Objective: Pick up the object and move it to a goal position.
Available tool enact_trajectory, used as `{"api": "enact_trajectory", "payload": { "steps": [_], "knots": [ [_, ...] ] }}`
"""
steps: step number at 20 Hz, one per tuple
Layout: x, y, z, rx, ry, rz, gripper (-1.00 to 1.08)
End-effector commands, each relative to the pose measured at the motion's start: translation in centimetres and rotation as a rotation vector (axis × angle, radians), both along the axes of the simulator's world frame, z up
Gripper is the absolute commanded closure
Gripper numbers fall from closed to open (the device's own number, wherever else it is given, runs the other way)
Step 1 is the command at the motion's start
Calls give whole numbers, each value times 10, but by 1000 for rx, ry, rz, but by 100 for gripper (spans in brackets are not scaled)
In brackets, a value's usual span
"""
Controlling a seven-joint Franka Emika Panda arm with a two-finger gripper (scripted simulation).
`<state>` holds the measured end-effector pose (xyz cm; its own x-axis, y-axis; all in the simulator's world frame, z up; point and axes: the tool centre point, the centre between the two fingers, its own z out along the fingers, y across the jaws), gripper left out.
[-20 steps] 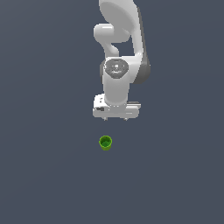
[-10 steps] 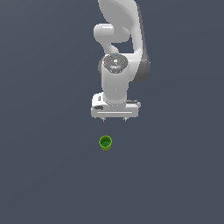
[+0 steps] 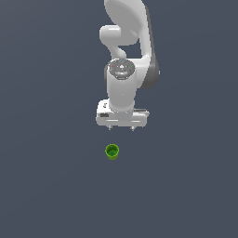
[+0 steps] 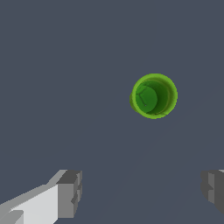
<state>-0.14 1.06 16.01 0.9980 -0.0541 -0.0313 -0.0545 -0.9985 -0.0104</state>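
The object, a small bright green cup (image 3: 112, 151), stands upright on the dark grey floor with its hollow top showing. In the wrist view the cup (image 4: 153, 96) appears from above, apart from the fingers. My white gripper (image 3: 121, 127) hangs above the floor, beyond the cup in the exterior view and slightly toward that view's right. It is open, with nothing between its two grey fingertips (image 4: 70, 193), which stand wide apart. The gripper (image 4: 142, 192) does not touch the cup.
The white arm (image 3: 126, 56) rises behind the gripper. A plain dark grey floor (image 3: 51, 186) lies all around the cup.
The gripper has shifted slightly toward the exterior view's left and lower, closer to the cup. The cup has not moved.
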Motion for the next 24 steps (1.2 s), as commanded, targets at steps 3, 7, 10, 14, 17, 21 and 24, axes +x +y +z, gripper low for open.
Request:
{"api": "enact_trajectory", "payload": {
  "steps": [3, 7, 10, 14, 17, 21, 24],
  "knots": [
    [5, -2, -4, 1, 1, -73, -92],
    [10, -5, -10, 1, 1, -165, -92],
    [16, -8, -15, 0, 1, -250, -92],
    [23, -13, -22, -1, 1, -372, -92],
    [28, -16, -28, -3, 1, -462, -92],
    [36, -20, -35, -7, 0, -583, -92],
    [41, -23, -41, -10, -2, -673, -92]
  ]
}}
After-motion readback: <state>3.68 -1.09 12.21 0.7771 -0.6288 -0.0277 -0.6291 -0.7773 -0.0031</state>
